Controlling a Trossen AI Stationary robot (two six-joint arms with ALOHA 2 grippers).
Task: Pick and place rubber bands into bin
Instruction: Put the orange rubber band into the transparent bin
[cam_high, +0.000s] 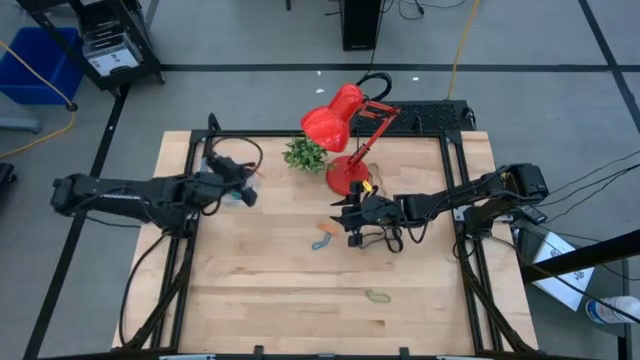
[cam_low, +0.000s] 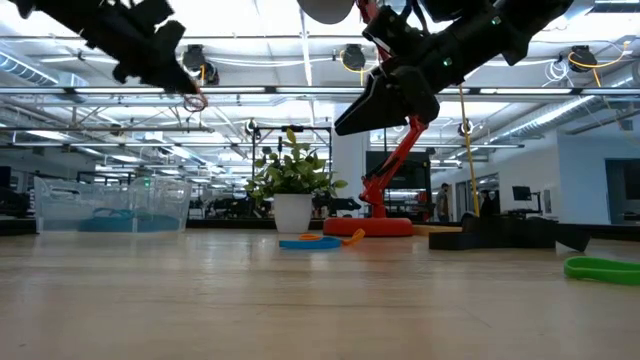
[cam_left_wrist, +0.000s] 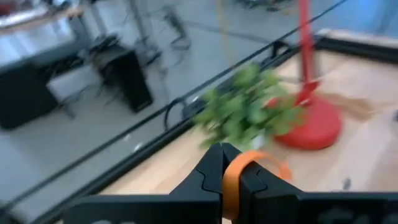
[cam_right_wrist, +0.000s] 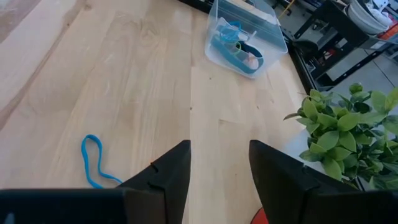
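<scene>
From above, the left gripper (cam_high: 243, 190) hangs over the clear bin (cam_high: 226, 187) at the table's left edge, hiding most of it. Its wrist view shows it clenched on an orange rubber band (cam_left_wrist: 239, 176); the low view shows that band (cam_low: 195, 101) dangling high above the bin (cam_low: 110, 208). The right gripper (cam_high: 347, 218) hovers mid-table, fingers (cam_right_wrist: 166, 180) spread and empty, near a blue band (cam_right_wrist: 93, 163). A green band (cam_high: 377, 296) lies well apart on the wooden table (cam_high: 260, 290). A red lamp (cam_high: 345, 135) and small plant (cam_high: 305, 154) stand at the far side; a blue tub (cam_high: 40, 62) sits on the floor beyond
</scene>
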